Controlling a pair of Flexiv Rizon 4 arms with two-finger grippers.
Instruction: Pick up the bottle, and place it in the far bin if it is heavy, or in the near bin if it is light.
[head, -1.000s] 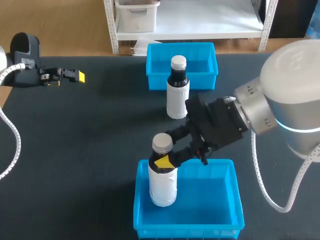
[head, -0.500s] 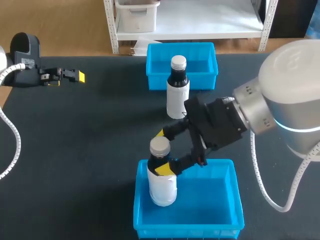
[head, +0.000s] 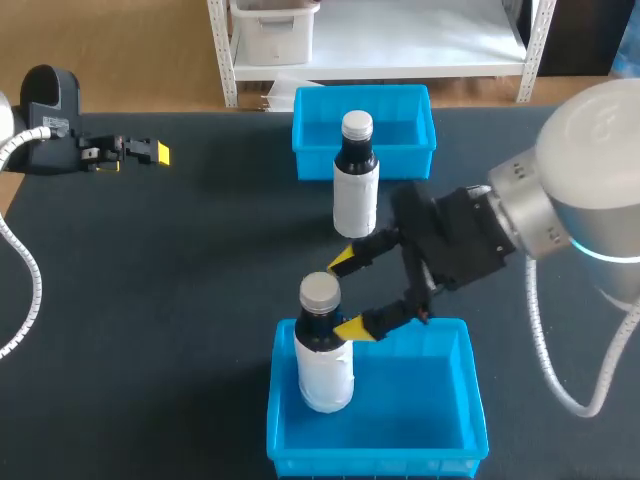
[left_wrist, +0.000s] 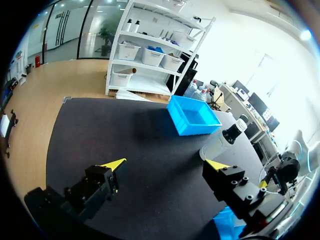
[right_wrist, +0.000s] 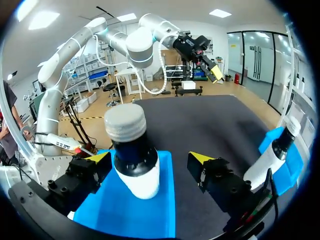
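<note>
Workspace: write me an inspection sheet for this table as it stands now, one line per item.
Surface: dark table.
Job's things: one bottle stands upright in the left part of the near bin. A second bottle stands upright on the table just in front of the far bin.
Clutter: nothing seen.
Grippers: right gripper is open at the neck of the bottle in the near bin, with its fingers not touching it. Left gripper is open near the table's left edge and holds nothing.
Cables: one white cable loops at the table's left edge. A second white cable hangs at the right side.
Surroundings: nothing seen reaching over the table.
</note>
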